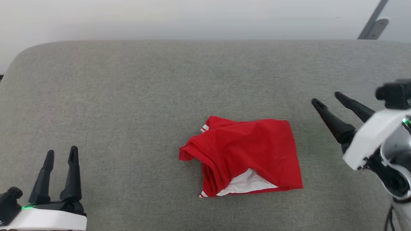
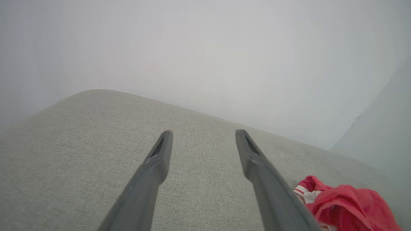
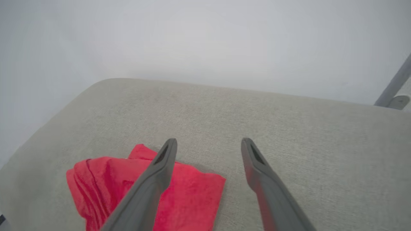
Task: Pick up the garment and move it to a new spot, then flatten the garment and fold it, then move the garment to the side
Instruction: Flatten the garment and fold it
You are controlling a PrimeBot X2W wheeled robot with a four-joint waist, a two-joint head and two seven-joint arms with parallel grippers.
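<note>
This looks like a plain indoor test space, closer to a lab than a home. A broad grey fabric-covered pad (image 1: 128, 96) has a rounded corner at 10 o'clock. A plain white wall (image 1: 192, 16) stands behind it at 12 o'clock, and a grey metal strut (image 1: 372, 19) leans at 1 o'clock.

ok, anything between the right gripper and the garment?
Nothing visible does. Bare grey cushion lies between the right gripper and the garment; jaws open, empty. The left gripper is also unobstructed.
</note>
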